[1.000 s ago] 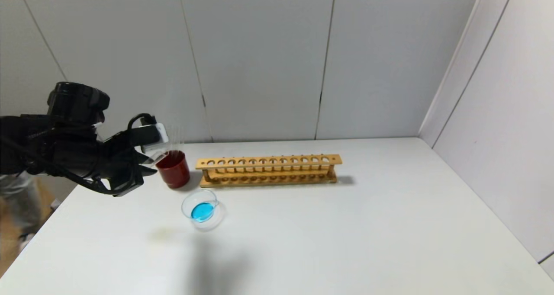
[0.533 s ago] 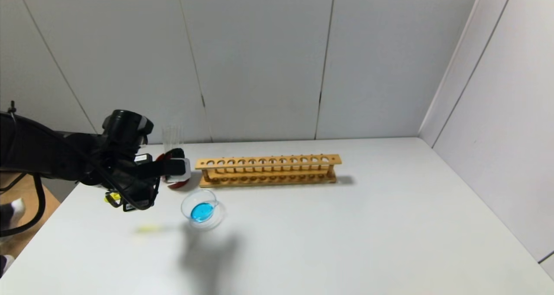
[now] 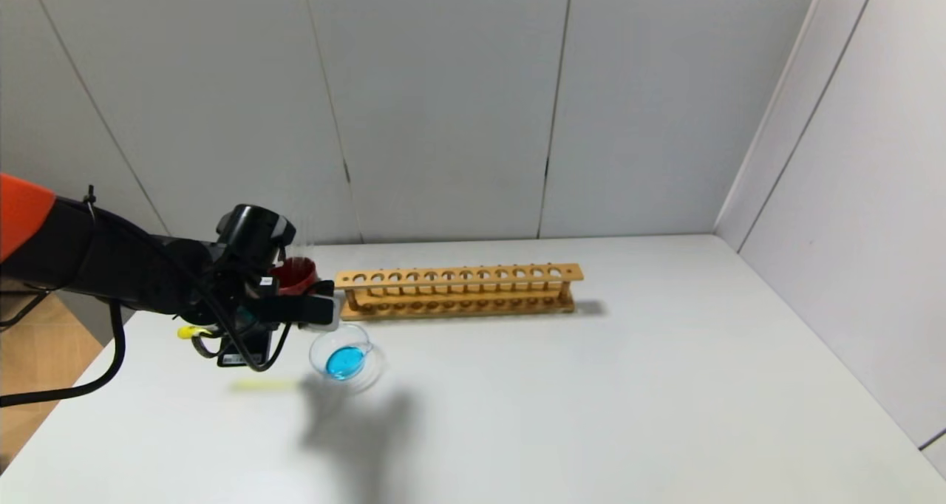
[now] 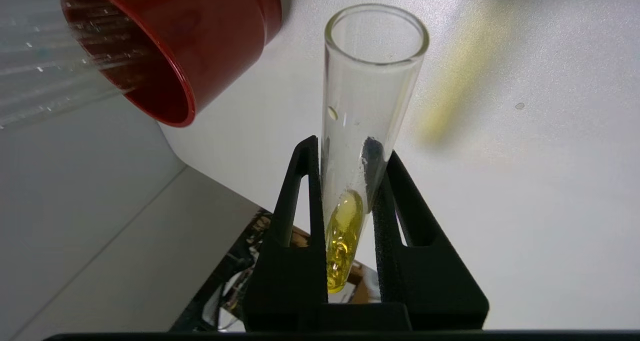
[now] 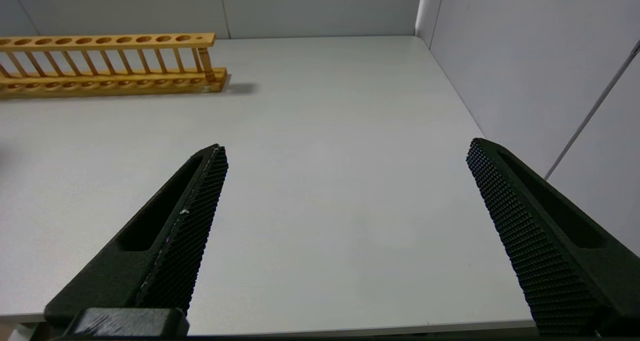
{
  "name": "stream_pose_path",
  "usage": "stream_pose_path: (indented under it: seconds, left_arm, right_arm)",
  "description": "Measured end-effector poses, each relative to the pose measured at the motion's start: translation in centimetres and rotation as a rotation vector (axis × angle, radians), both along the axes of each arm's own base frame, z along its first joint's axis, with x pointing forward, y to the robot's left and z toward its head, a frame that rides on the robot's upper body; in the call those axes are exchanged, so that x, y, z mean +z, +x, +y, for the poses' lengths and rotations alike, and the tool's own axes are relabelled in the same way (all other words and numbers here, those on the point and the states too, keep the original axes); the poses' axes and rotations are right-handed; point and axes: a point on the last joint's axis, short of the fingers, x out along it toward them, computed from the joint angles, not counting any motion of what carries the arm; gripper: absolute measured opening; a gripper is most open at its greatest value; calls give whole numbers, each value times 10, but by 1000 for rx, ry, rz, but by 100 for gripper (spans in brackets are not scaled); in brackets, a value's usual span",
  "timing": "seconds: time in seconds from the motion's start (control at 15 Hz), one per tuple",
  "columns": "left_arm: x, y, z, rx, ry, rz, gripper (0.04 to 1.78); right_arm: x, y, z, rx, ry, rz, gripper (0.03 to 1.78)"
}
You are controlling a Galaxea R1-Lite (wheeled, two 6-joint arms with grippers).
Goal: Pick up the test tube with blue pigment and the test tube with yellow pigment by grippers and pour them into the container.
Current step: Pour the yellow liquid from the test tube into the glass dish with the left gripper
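A slim clear tube (image 4: 370,106), yellow liquid pooled at its rounded end, sat clamped between the jaws of the left claw (image 4: 350,156), its open mouth pointing away over the white tabletop (image 3: 591,386). The head view placed that claw just left of the glass dish (image 3: 346,358), which held blue liquid, with the red cup (image 3: 295,275) behind and a wooden rack (image 3: 458,290) beside it. Only the left wrist view showed the whole tube; the head view showed just its yellow end, left of the claw. The right claw (image 5: 345,151) hung wide open, empty, above bare tabletop.
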Motion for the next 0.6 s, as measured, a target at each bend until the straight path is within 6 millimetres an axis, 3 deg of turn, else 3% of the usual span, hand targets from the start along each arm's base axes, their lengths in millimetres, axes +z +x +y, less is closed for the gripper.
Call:
stream_pose_path:
  seconds: [0.6]
  left_arm:
    - [3, 15, -16, -38, 134, -29, 32]
  right_arm:
    - [0, 0, 0, 0, 0, 0, 175]
